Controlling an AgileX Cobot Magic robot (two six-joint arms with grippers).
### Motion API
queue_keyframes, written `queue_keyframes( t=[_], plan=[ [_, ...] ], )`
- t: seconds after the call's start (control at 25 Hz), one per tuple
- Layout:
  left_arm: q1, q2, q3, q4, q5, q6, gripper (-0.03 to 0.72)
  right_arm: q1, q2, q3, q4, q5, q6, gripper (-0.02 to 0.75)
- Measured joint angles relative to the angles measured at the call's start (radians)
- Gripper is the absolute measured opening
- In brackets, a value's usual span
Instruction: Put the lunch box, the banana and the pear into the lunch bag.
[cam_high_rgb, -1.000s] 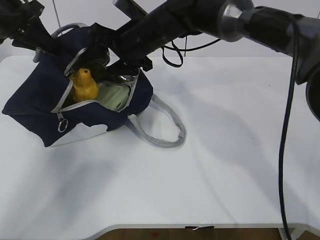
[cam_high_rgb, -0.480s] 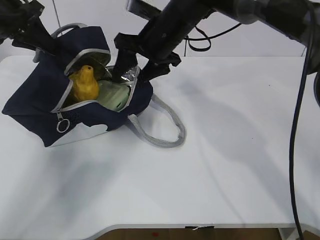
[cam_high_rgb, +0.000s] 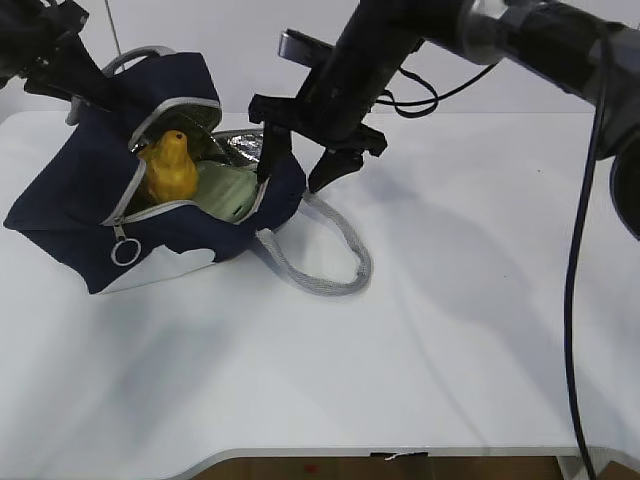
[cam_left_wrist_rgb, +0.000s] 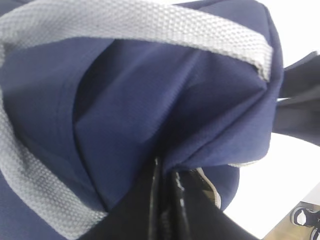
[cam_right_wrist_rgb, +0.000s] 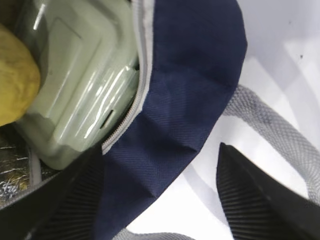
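The navy lunch bag (cam_high_rgb: 70, 200) lies open on the white table at the left. The yellow pear (cam_high_rgb: 170, 170) stands in its opening, with the sage-green lunch box (cam_high_rgb: 228, 192) beside it on the right. The banana is hidden. My right gripper (cam_high_rgb: 292, 178) is open and empty just above the bag's right rim. In the right wrist view it (cam_right_wrist_rgb: 160, 185) straddles the navy rim (cam_right_wrist_rgb: 190, 75), with the lunch box (cam_right_wrist_rgb: 80, 75) and the pear (cam_right_wrist_rgb: 15, 80) beyond. My left gripper (cam_left_wrist_rgb: 167, 175) is shut on the bag's fabric (cam_left_wrist_rgb: 150, 100) at its back top, and it also shows in the exterior view (cam_high_rgb: 90, 95).
A grey rope handle (cam_high_rgb: 330, 255) loops onto the table to the right of the bag. Another grey handle (cam_left_wrist_rgb: 150, 30) crosses the left wrist view. The right arm's cable (cam_high_rgb: 575, 280) hangs at the far right. The white table (cam_high_rgb: 450, 330) reaches to the front edge.
My right gripper has drawn back out of the bag's opening, moving right and toward the bag's rim, open and empty. The bag's flap has not dropped. The left gripper has not moved.
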Motion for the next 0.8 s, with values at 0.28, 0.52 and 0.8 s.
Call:
queue_keyframes(
  t=[0.28,0.52,0.8],
  plan=[
    [0.000,0.000,0.000,0.000,0.000,0.000,0.004,0.000,0.034,0.000,0.015,0.000,0.068,0.556],
    [0.000,0.000,0.000,0.000,0.000,0.000,0.004,0.000,0.080,0.000,0.035,0.000,0.076,0.536],
    [0.000,0.000,0.000,0.002,0.000,0.000,0.004,0.000,0.087,0.000,0.043,0.000,0.077,0.451]
  ],
)
